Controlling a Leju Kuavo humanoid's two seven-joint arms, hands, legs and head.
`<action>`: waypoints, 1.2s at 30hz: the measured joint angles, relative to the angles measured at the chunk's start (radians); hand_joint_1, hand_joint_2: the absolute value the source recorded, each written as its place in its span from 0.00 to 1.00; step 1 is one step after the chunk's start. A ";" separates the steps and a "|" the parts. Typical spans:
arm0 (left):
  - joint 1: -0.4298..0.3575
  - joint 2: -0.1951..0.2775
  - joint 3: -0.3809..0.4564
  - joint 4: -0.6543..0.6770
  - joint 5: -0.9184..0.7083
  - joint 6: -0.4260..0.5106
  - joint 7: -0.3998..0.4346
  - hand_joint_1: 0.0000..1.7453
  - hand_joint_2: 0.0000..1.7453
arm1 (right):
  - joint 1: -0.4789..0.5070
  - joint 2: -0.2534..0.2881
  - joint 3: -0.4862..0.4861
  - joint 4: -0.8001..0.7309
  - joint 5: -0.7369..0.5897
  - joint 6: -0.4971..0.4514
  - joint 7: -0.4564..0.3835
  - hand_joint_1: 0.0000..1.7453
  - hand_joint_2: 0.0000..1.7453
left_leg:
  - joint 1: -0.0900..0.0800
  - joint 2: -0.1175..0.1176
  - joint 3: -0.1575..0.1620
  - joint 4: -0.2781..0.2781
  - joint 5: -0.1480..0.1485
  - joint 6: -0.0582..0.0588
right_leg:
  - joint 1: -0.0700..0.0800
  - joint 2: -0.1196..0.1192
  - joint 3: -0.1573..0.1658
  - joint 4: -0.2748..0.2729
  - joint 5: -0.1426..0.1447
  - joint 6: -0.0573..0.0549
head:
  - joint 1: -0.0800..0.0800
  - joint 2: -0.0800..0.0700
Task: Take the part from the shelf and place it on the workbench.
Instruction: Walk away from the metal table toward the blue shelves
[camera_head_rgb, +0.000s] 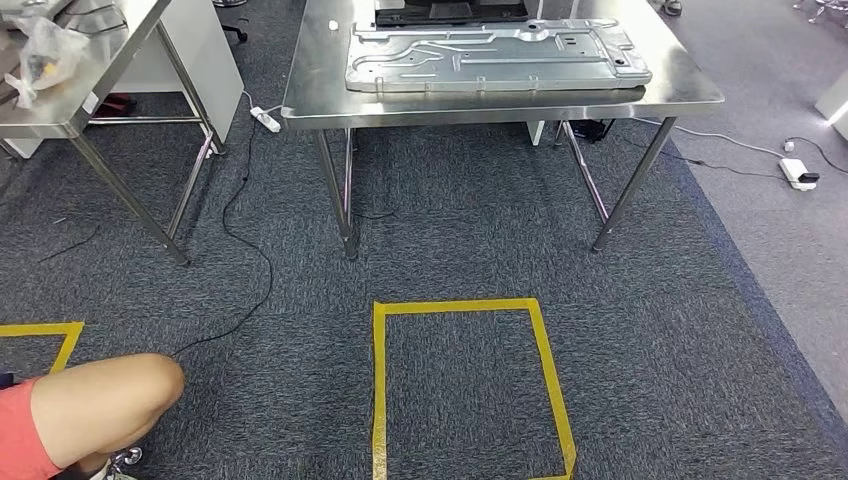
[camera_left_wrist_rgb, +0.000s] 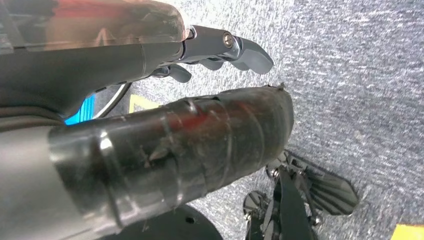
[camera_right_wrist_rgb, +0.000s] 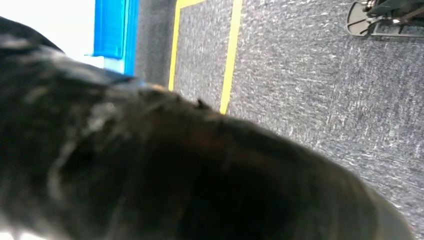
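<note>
A large flat pressed-metal part (camera_head_rgb: 495, 58) lies on the steel workbench (camera_head_rgb: 690, 95) straight ahead, across the carpet. In the left wrist view my left hand (camera_left_wrist_rgb: 200, 135) hangs over the carpet; its taped thumb and dark fingers (camera_left_wrist_rgb: 240, 52) are spread apart and hold nothing. In the right wrist view my right hand (camera_right_wrist_rgb: 175, 175) is a dark blur close to the lens, and how its fingers lie cannot be made out.
A yellow tape square (camera_head_rgb: 378, 390) marks the carpet before the workbench. A second steel table (camera_head_rgb: 60, 115) with a plastic bag (camera_head_rgb: 40, 55) stands at the left. A person's knee (camera_head_rgb: 100, 400) is at the lower left. A power strip (camera_head_rgb: 266, 119) and its cable lie on the floor.
</note>
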 joint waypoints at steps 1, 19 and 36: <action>0.000 0.000 0.000 0.000 0.001 0.000 0.000 0.00 0.00 | 0.000 0.001 0.000 0.000 0.001 0.002 0.000 0.00 0.00 | 0.001 -0.001 -0.002 0.003 -0.002 -0.005 | -0.002 -0.001 -0.001 -0.003 0.006 -0.006 | 0.000 0.000; 0.004 0.000 0.000 0.000 0.003 0.000 -0.015 0.00 0.00 | 0.001 0.005 0.000 0.000 0.032 0.010 0.000 0.00 0.00 | 0.011 -0.004 0.045 -0.019 -0.030 0.024 | -0.008 -0.001 -0.081 0.086 -0.015 0.020 | -0.002 0.000; 0.005 -0.001 0.000 0.000 0.010 0.000 -0.014 0.00 0.00 | 0.004 0.011 0.000 0.000 0.033 0.009 -0.003 0.00 0.00 | 0.008 -0.006 -0.062 0.189 -0.145 -0.022 | -0.009 -0.002 -0.036 -0.001 0.032 -0.023 | -0.003 0.000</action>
